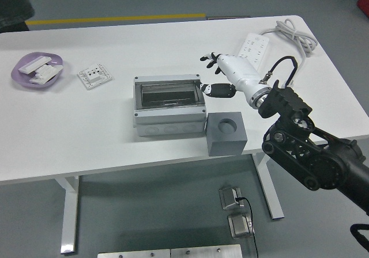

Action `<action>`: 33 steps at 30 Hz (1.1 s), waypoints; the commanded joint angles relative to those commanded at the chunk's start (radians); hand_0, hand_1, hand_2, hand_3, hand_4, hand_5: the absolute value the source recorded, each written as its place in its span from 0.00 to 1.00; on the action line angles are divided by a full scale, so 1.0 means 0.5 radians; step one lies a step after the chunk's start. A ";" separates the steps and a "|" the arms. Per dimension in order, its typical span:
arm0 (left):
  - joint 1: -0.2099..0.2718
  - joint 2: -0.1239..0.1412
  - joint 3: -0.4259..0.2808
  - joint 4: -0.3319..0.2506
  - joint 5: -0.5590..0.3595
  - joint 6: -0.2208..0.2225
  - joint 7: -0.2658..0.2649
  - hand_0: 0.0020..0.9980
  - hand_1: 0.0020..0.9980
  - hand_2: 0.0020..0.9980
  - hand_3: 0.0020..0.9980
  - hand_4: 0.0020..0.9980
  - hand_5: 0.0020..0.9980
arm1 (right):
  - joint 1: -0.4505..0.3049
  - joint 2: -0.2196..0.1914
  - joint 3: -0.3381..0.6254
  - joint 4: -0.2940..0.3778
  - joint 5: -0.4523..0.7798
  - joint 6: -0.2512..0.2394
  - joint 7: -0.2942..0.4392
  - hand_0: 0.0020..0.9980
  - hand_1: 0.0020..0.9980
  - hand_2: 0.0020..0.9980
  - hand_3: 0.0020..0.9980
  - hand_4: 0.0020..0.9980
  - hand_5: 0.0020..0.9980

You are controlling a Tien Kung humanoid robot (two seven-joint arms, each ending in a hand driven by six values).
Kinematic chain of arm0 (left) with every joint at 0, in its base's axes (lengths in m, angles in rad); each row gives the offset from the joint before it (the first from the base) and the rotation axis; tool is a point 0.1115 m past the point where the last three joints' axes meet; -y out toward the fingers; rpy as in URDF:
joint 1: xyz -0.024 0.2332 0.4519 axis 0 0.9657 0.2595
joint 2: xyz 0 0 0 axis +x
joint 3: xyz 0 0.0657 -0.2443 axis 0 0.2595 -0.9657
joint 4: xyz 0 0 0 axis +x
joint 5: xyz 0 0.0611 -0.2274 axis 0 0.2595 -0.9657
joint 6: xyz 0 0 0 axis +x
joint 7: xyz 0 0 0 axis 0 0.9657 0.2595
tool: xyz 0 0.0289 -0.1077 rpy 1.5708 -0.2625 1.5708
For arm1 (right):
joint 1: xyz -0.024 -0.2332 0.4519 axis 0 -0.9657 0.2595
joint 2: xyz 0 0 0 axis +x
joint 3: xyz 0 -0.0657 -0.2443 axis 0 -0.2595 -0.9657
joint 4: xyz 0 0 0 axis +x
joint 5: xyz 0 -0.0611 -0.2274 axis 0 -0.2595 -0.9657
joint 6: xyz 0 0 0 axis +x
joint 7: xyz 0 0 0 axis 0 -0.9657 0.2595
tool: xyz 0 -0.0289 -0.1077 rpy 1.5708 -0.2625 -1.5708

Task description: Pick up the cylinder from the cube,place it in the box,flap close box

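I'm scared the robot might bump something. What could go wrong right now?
The right hand hangs open beside the grey box, whose lid looks shut. Swinging back, it could knock the box sideways.

The grey cube sits at the table's near edge, sticking out a little. A nudge from the arm might tip it off.

The power strip and its cable lie just behind the hand, so fingers could snag them.

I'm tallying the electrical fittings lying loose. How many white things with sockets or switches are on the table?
2 clearly: a power strip with its cable at the far right, and a small square switch plate at the far left. The purple dish beside it holds white pieces I cannot identify.
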 joint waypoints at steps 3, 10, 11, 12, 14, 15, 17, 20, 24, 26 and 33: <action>0.011 -0.015 0.018 0.000 -0.026 -0.001 -0.003 0.69 0.72 0.69 0.78 0.62 0.80 | -0.166 0.040 0.240 0.136 0.118 -0.117 0.130 0.68 0.59 0.71 0.82 0.72 0.46; 0.010 -0.035 0.043 0.000 -0.066 -0.005 -0.021 0.69 0.72 0.69 0.78 0.62 0.80 | -0.529 0.097 0.719 0.335 0.534 -0.382 0.506 0.70 0.64 0.71 0.76 0.80 0.49; 0.010 -0.036 0.047 0.000 -0.072 -0.006 -0.023 0.69 0.72 0.69 0.78 0.62 0.80 | -0.590 0.100 0.791 0.350 0.614 -0.408 0.573 0.70 0.64 0.71 0.76 0.80 0.49; 0.012 -0.038 0.049 0.000 -0.076 -0.006 -0.023 0.69 0.72 0.69 0.78 0.62 0.80 | -0.626 0.101 0.832 0.353 0.660 -0.422 0.613 0.70 0.64 0.71 0.76 0.80 0.49; 0.017 -0.042 0.056 0.000 -0.086 -0.006 -0.022 0.69 0.72 0.69 0.78 0.62 0.80 | -0.730 0.107 0.947 0.350 0.803 -0.452 0.733 0.70 0.64 0.71 0.76 0.80 0.49; 0.019 -0.043 0.059 0.000 -0.091 -0.006 -0.022 0.69 0.72 0.69 0.78 0.62 0.80 | -0.770 0.112 0.991 0.347 0.859 -0.458 0.779 0.70 0.64 0.71 0.76 0.80 0.49; 0.023 -0.045 0.067 0.000 -0.106 -0.005 -0.023 0.69 0.72 0.69 0.78 0.62 0.80 | -0.850 0.126 1.081 0.339 0.972 -0.465 0.873 0.80 0.78 0.82 0.86 0.96 0.55; 0.029 -0.045 0.082 0.000 -0.135 -0.003 -0.024 0.69 0.72 0.69 0.78 0.62 0.80 | -0.939 0.149 1.209 0.319 1.126 -0.469 1.004 0.80 0.78 0.82 0.86 0.96 0.55; 0.031 -0.037 0.094 0.000 -0.161 -0.001 -0.022 0.69 0.72 0.69 0.78 0.62 0.80 | -0.985 0.146 1.318 0.297 1.305 -0.463 1.111 0.87 0.87 0.91 0.93 1.00 0.57; 0.031 -0.029 0.098 0.000 -0.169 -0.002 -0.020 0.69 0.72 0.69 0.78 0.62 0.80 | -0.996 0.139 1.340 0.291 1.388 -0.458 1.134 0.87 0.87 0.91 0.93 1.00 0.57; 0.022 0.001 0.094 0.000 -0.171 -0.003 -0.017 0.69 0.72 0.69 0.78 0.62 0.80 | -1.004 0.126 1.350 0.273 1.545 -0.434 1.178 0.88 0.86 0.90 0.94 1.00 0.61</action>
